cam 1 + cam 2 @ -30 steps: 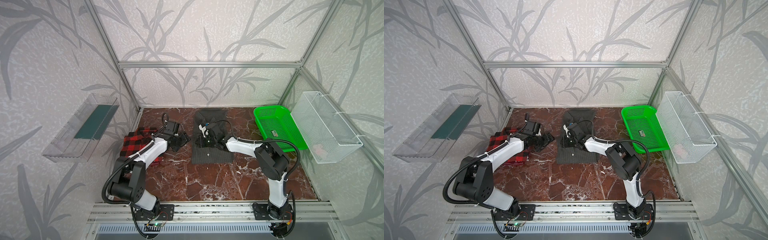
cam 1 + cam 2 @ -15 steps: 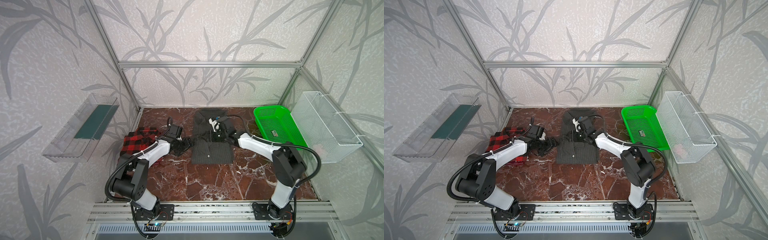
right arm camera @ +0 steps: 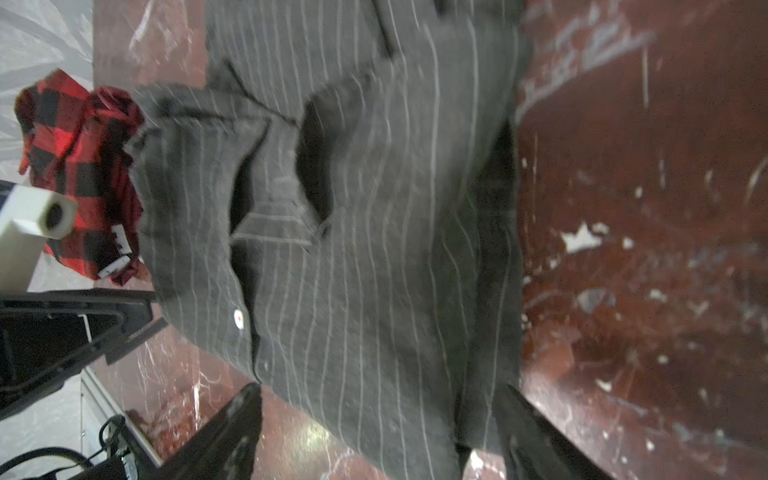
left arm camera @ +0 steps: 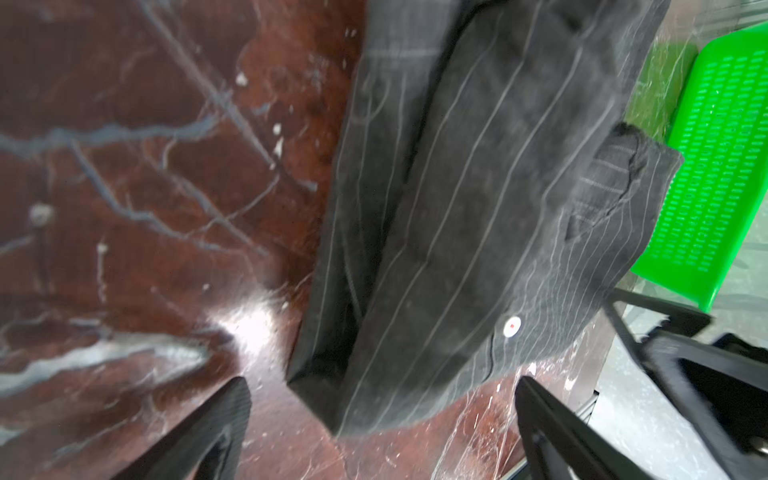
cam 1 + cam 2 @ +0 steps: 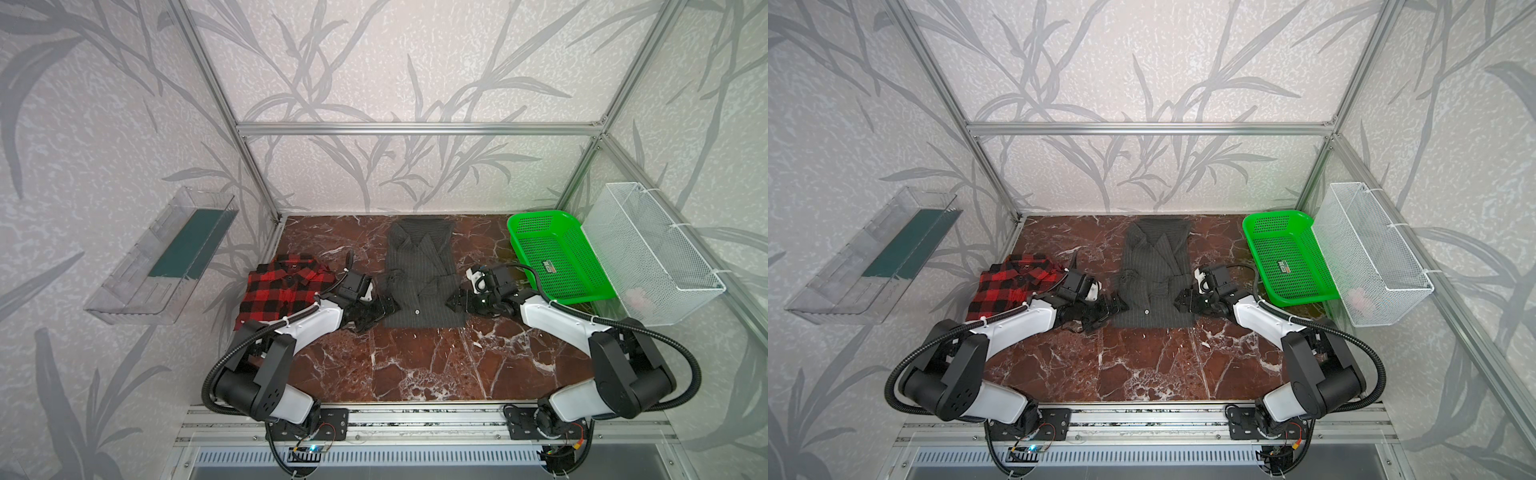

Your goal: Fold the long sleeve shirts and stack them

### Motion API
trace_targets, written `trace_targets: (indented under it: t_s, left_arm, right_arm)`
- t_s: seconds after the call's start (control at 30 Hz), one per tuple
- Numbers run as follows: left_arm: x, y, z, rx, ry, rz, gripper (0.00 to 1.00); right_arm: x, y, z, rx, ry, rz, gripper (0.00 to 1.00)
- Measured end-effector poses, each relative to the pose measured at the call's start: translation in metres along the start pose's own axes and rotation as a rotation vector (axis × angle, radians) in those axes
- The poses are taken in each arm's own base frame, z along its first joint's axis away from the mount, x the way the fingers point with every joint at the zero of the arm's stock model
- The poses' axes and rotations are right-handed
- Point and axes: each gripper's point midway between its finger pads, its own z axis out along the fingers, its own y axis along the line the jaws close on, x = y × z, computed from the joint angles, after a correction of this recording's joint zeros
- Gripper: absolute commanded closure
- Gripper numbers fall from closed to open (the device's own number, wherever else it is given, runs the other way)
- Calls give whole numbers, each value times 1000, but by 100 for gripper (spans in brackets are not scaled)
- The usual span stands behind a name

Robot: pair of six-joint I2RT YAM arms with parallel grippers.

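Pinstriped shirt: the dark charcoal pinstriped button-up cloth shirt (image 5: 422,274) lies flat in the middle of the red-brown marble tabletop (image 5: 415,365). Its collar points to the back wall and its hem toward the robot.
Why this shape: both sleeves are turned in across the front, which narrows the body to a strip. That looks like preparation for a hem-to-collar fold, which is not yet made.
Hem detail: a white button (image 4: 511,325) sits near the bottom edge, and the near corner lies loose on the marble.
Plaid shirt: the red-and-black buffalo plaid cloth shirt (image 5: 282,286) rests to the left, clear of the pinstriped one. It is a compact rectangle with the collar on top, apparently already folded and waiting to be stacked.
Left claw: the left claw (image 5: 380,311) sits just beside the hem's left corner with its jaws spread wide, grasping nothing.
Right claw: the right claw (image 5: 455,302) is at the hem's right edge, released, with no cloth pinched between its fingers (image 3: 245,415).
Arm pose: both arms reach forward low from the front rail. Their elbows are out and their wrists turn inward to face each other across the shirt, a mirrored stance suited to taking both hem corners.
Surroundings: a green plastic mesh basket (image 5: 536,216) and a white wire basket (image 5: 656,257) stand at the right, not involved.
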Motion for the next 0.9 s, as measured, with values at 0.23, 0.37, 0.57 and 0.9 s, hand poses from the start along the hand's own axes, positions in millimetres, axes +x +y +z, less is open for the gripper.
trace_targets:
  t_s: [0.23, 0.37, 0.57, 0.9]
  left_arm:
    - [8, 10, -5, -15, -10, -6, 1]
    - [11, 20, -16, -62, -15, -26, 1]
    - [2, 36, -40, -128, -37, -96, 1]
    - [-5, 30, -93, -142, -161, -73, 1]
  right_arm:
    - [16, -4, 17, -42, 53, 33, 52]
    - [30, 8, 28, -62, 82, 21, 58]
    - [82, 70, 46, -136, 143, -68, 56]
    - [159, 193, 78, -331, 263, -148, 36]
